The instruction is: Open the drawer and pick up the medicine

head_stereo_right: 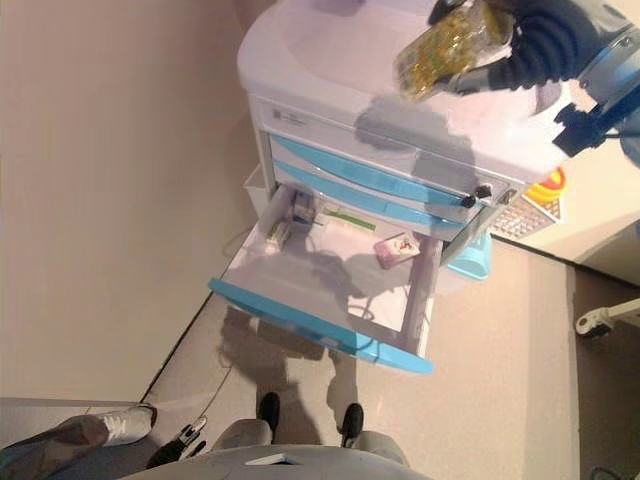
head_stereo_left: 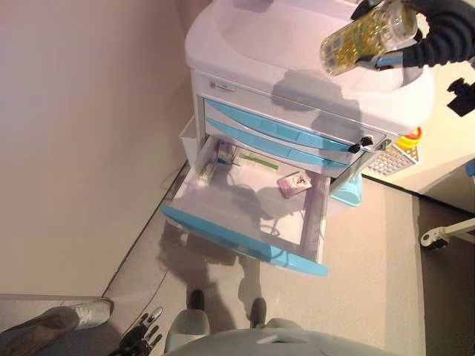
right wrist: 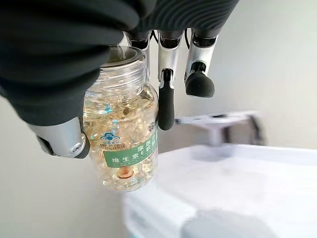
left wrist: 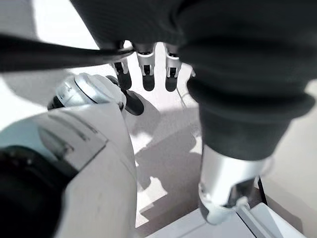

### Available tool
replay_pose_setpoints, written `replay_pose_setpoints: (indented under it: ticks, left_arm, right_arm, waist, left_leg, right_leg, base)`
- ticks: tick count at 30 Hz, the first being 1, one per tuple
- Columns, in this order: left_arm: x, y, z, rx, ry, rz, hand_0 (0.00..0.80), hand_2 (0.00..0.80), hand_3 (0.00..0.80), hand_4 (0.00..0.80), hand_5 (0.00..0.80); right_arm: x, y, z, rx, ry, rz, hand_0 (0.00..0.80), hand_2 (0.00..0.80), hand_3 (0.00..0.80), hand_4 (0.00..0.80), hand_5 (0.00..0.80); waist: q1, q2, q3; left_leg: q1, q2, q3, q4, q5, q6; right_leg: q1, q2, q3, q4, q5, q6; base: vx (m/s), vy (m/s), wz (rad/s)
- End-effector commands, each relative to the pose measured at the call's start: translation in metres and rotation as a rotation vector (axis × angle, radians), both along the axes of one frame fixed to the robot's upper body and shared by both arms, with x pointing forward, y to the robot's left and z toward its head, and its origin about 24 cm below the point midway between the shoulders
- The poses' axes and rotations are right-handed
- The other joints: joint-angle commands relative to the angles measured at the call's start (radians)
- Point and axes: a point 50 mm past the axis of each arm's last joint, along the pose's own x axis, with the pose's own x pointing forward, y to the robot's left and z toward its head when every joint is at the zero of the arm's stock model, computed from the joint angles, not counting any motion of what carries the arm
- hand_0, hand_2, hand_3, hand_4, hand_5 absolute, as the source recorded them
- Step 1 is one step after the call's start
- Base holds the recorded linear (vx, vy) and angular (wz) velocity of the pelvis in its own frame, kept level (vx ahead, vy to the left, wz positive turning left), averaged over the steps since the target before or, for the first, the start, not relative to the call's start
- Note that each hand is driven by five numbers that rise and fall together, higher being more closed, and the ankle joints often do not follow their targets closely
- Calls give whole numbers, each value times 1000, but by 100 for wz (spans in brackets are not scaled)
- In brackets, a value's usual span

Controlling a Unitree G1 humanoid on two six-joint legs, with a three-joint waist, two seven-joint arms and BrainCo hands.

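The right hand (right wrist: 163,74) was curled round a clear bottle (right wrist: 126,134) full of yellowish capsules, fingers on one side and thumb on the other, holding it up in the air above the white top of the cabinet (head_stereo_left: 252,44). In the head views the bottle (head_stereo_left: 367,35) lay tilted, well above the cabinet top and casting a shadow on it. The left hand (left wrist: 148,69) hung low beside the robot with its fingers straight and relaxed, holding nothing; in the left eye view it showed near the floor (head_stereo_left: 141,335).

The bottom drawer (head_stereo_left: 245,241) of the cabinet stood pulled out, with its blue front toward the robot. Inside it a small pink packet (head_stereo_left: 294,183) lay near the right wall, and a few boxes and tubes (head_stereo_left: 220,159) lay at the back left corner. The two blue drawers (head_stereo_left: 282,133) above were closed. A person's shoe (head_stereo_left: 90,311) showed on the floor at the lower left.
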Motion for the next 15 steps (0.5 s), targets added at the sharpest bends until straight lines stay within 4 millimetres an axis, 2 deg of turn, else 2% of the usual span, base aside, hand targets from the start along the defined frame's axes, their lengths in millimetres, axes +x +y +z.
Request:
replay_pose_setpoints:
  ticks: [1,3,7,10,15]
  left_arm:
    - [-17,24,6,62,70,-19,0,0,0,0,0]
    - [-16,27,8,67,75,-25,0,0,0,0,0]
    - [-14,31,10,73,85,-37,0,0,0,0,0]
    - [-13,32,10,75,94,-46,0,0,0,0,0]
    - [-11,36,12,78,102,-60,0,0,0,0,0]
  right_arm:
    - [8,-18,20,79,-60,-101,800,800,800,800,800]
    - [17,-31,21,89,-39,-177,800,800,800,800,800]
    - [33,-46,23,110,17,-280,800,800,800,800,800]
    - [43,-50,22,103,62,-324,800,800,800,800,800]
    - [62,-52,8,33,163,-405,800,800,800,800,800]
  waist:
    - [43,-38,-36]
    - [52,-40,-33]
    - [73,-39,-29]
    - [85,-36,-25]
    - [112,-28,-19]
  left_leg:
    - [-21,-4,-46,44,-113,-10]
    - [-20,-6,-52,46,-113,-9]
    - [-17,-9,-67,45,-112,-8]
    - [-15,-12,-77,45,-112,-8]
    - [-12,-15,-93,41,-107,-8]
  right_leg:
    - [11,-45,-50,25,-8,81]
    - [15,-47,-57,23,-7,82]
    - [24,-50,-66,21,-9,81]
    - [31,-53,-71,19,-9,80]
    - [38,-61,-87,20,-12,79]
  base:
    - [41,-7,4]
    - [41,-12,13]
    - [45,-5,9]
    - [44,-1,5]
    - [39,7,11]
